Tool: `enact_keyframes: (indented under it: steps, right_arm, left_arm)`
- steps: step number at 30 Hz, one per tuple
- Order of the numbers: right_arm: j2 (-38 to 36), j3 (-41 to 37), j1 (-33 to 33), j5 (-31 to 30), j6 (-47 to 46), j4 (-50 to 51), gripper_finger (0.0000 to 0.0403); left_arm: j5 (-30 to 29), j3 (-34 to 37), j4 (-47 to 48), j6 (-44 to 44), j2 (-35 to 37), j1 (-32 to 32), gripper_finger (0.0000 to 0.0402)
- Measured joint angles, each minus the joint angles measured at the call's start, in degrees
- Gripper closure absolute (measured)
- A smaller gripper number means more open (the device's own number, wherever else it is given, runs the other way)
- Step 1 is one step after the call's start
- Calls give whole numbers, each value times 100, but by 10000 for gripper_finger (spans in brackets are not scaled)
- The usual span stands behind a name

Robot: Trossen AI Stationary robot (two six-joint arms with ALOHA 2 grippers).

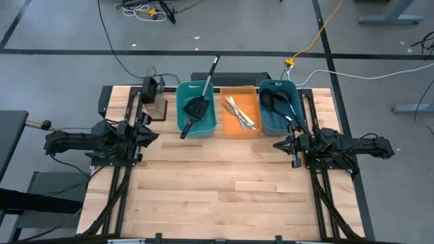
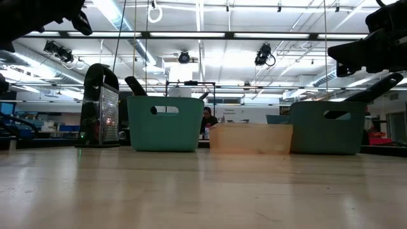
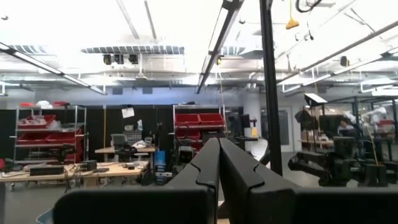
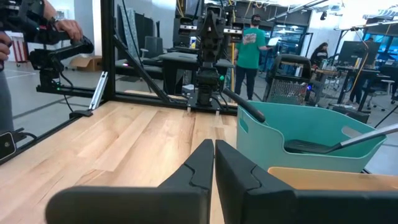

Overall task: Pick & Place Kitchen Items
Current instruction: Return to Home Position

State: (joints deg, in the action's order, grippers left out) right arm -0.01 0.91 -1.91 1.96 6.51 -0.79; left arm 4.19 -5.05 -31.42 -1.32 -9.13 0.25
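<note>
Black slotted spatulas [image 1: 196,108] lie in the left teal bin [image 1: 182,118]; one handle sticks out over its far rim, another over its near rim. Thin yellow and white sticks [image 1: 239,112] lie in the orange bin [image 1: 230,129]. Black ladles [image 1: 274,100] lie in the right teal bin [image 1: 268,125], handles leaning over its near right rim. My left gripper [image 1: 154,135] hovers shut and empty left of the bins, as its wrist view shows [image 3: 219,152]. My right gripper [image 1: 277,144] hovers shut and empty just near of the right teal bin [image 4: 213,152].
A black box [image 1: 154,98] stands at the back left beside the left teal bin. The wooden table [image 1: 217,190] stretches bare in front of the bins. Black frame rails [image 1: 115,190] run along both sides. A person's hand [image 4: 65,28] shows beyond the table.
</note>
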Motion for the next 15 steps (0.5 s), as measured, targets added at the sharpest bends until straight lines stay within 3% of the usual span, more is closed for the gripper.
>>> enact_keyframes:
  steps: [15]
  right_arm:
    - [0, 0, 0, 0, 1, 1, 378]
  left_arm:
    - [-230, 161, 420, 21, 505, 0, 389]
